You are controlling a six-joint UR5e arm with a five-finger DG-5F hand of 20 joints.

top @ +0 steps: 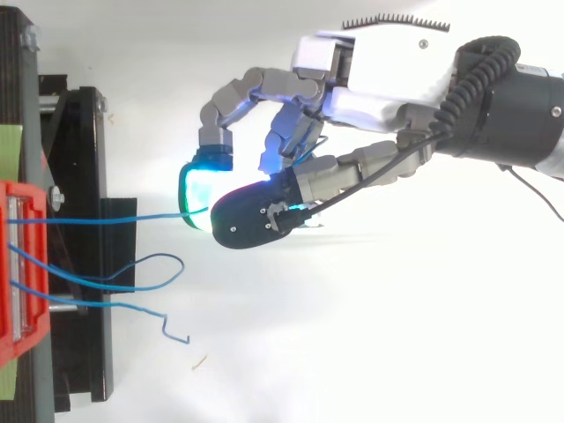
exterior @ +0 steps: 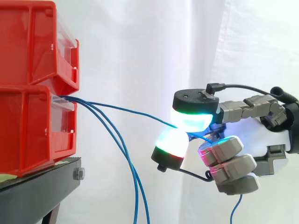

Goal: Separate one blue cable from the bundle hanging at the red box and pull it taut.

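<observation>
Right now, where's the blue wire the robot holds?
In the side view, the blue cable runs from the lower red bin on the left to the fingers of the hand on the right, pinched between them.

My robotics lab test station, plain white curtain point(exterior: 140, 46) hung behind everything I work at, red plastic bins point(exterior: 28, 121) stacked one on another, black stand point(exterior: 37, 186) beneath them, a bolt point(exterior: 78, 174) at its corner

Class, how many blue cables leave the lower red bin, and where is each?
3. The pinched cable runs to the hand, between its fingers; the looped cable and the hooked-end cable hang loose beside it.
</observation>
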